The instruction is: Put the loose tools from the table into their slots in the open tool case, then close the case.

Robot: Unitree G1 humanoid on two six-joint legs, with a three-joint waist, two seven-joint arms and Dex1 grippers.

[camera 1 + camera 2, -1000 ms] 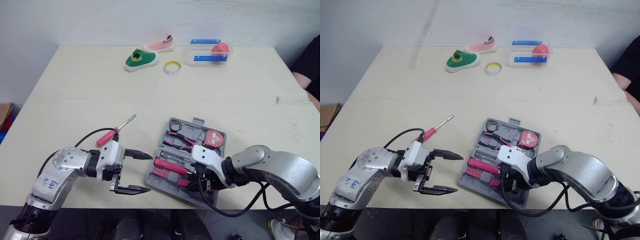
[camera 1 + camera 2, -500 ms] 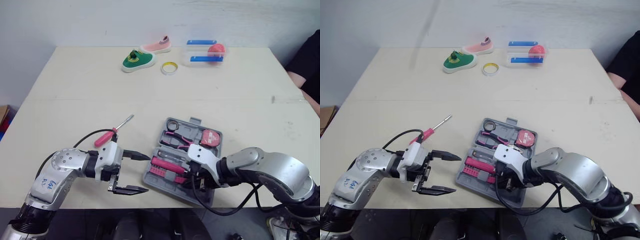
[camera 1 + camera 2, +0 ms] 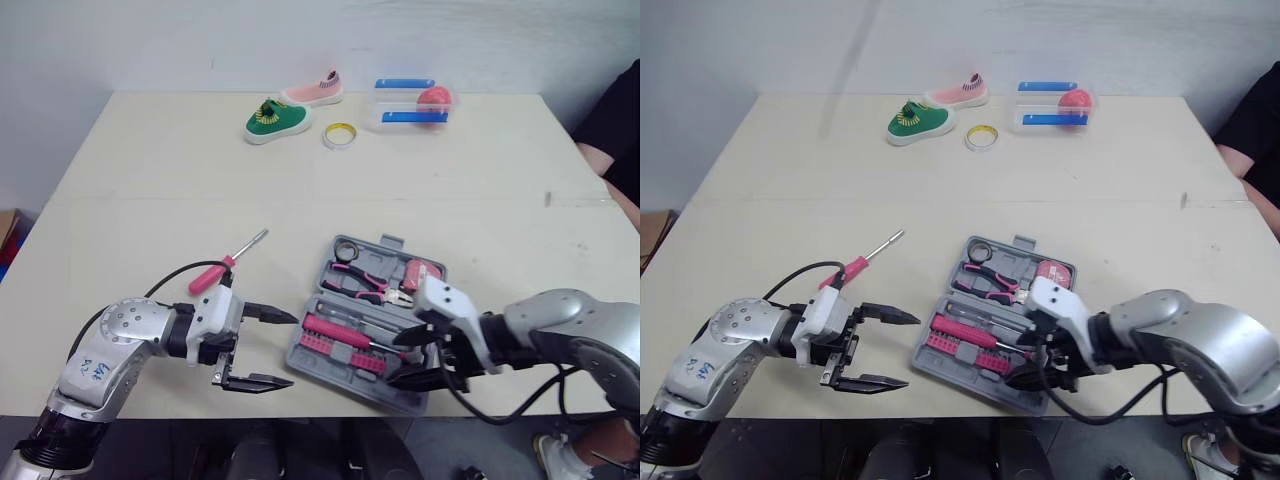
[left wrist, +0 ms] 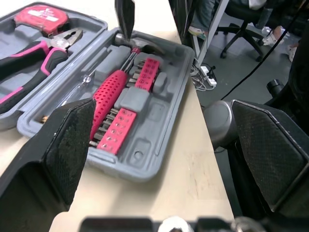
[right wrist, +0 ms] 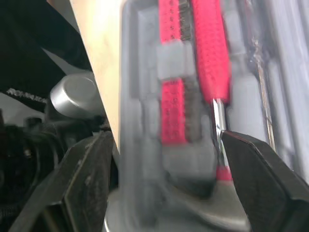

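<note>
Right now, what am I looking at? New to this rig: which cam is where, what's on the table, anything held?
A humanoid robot with two arms. The two wide pictures come from its head camera, looking down; the two close ones from its wrists. On the table: an open tool case, a loose pink-handled screwdriver, and at the far edge two shoes, a tape roll and a clear box. Left gripper and right gripper are both open and empty; the right is over the case.

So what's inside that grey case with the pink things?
The tool case holds pink-handled pliers, a red tape measure, a pink-gripped tool and pink bit strips. The right gripper hangs open over its near corner, covering what lies there.
</note>
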